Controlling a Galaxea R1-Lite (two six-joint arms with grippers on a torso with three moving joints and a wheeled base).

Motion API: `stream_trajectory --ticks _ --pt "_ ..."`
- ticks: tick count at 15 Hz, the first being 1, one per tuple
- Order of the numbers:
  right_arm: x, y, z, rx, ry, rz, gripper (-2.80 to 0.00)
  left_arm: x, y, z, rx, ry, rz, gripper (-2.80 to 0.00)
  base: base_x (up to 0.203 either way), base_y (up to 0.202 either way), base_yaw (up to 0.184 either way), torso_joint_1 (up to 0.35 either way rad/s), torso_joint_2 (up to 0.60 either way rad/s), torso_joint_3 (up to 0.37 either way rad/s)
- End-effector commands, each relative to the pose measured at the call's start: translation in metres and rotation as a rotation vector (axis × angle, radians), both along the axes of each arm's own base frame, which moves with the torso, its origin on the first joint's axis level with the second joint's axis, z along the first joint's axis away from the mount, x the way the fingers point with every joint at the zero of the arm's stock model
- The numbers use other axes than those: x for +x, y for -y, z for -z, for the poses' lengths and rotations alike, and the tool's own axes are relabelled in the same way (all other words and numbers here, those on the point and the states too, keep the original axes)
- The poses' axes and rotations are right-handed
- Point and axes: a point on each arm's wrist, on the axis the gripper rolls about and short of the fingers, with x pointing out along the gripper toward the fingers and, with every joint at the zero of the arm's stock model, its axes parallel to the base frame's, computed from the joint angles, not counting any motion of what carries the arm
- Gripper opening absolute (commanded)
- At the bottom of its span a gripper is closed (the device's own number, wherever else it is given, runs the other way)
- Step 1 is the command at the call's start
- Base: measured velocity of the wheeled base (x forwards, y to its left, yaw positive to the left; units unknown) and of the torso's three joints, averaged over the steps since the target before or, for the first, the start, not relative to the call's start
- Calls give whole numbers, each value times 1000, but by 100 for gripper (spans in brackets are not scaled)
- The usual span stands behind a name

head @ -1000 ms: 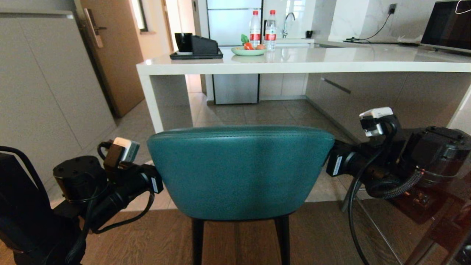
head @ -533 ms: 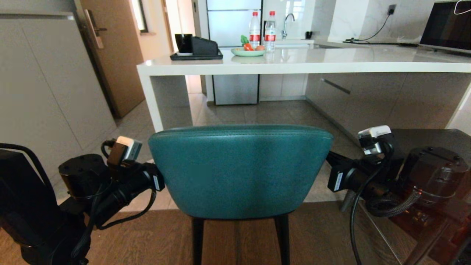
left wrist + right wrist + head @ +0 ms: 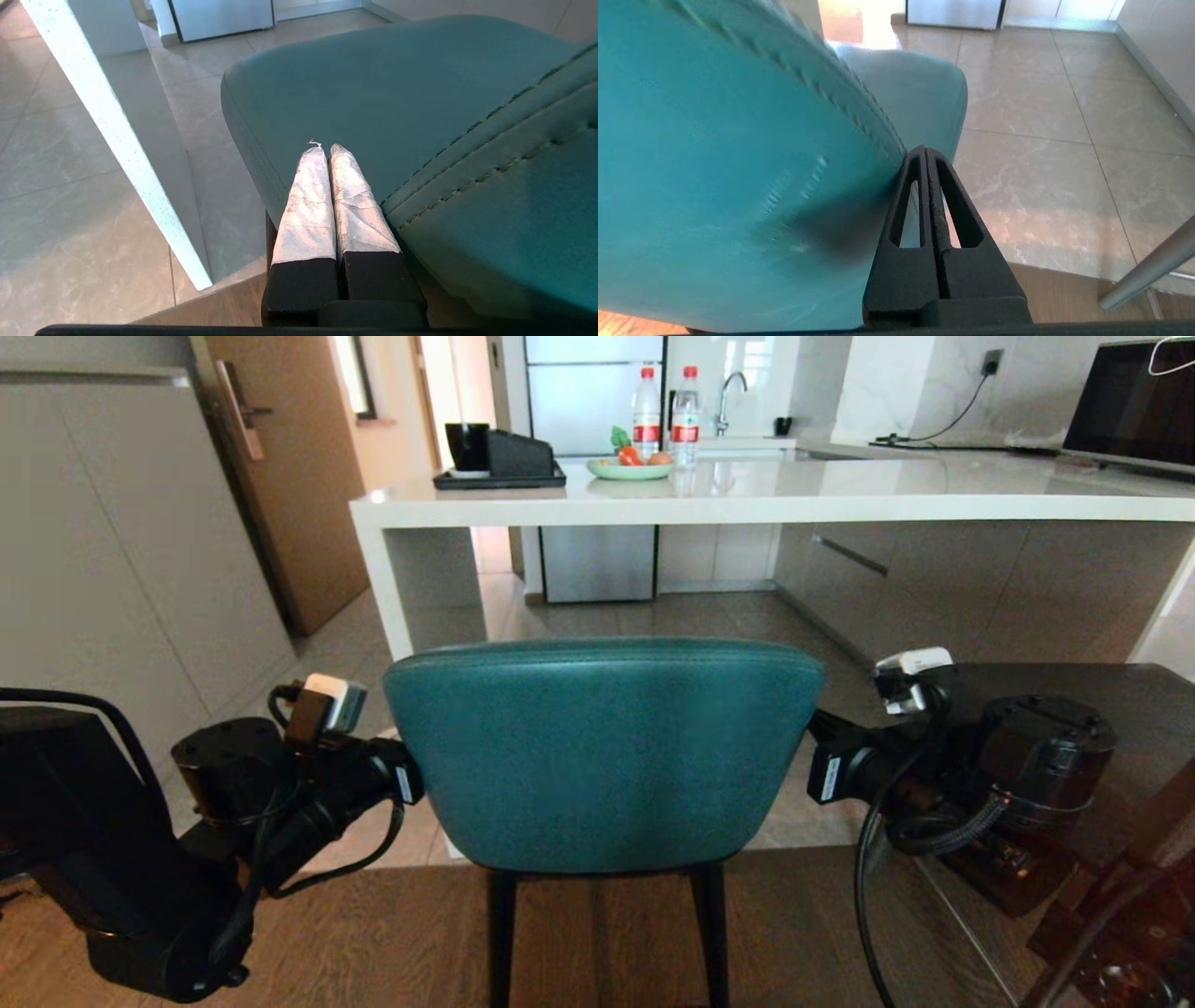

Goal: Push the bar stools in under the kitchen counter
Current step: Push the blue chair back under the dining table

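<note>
since half a second ago the teal bar stool (image 3: pixel 605 756) sits slightly higher and smaller in the head view, and both arms have reached further forward. its wide backrest runs left to right, back facing the robot, seat towards the kitchen counter (image 3: pixel 775 504) ahead. the left gripper (image 3: pixel 325 150) and right gripper (image 3: pixel 925 151), fingers clenched together on nothing, press the backrest's left and right edges.

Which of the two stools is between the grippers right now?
The teal stool, with the left gripper and right gripper beside its backrest. The dark stool stands off to the right.
</note>
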Motion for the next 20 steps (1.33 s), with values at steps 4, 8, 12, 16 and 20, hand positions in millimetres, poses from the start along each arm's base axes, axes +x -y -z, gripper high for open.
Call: stream_trajectory --ticks 4,8,12,16,20 --pt "10 -3 2 5 3 8 -280 10 4 -2 1 33 5 -280 0 0 0 0 0 0" --pt "21 -9 9 1 -5 9 -280 21 7 -4 -6 60 5 -280 0 0 0 0 0 0" --pt "32 -10 11 1 0 56 -280 32 8 0 -6 64 -2 -280 0 0 0 0 0 0" --pt "44 -5 15 1 -2 81 -280 35 9 6 -4 53 0 -280 0 0 0 0 0 0" --pt "55 -9 19 1 2 83 -280 32 11 3 -5 56 -2 -280 0 0 0 0 0 0"
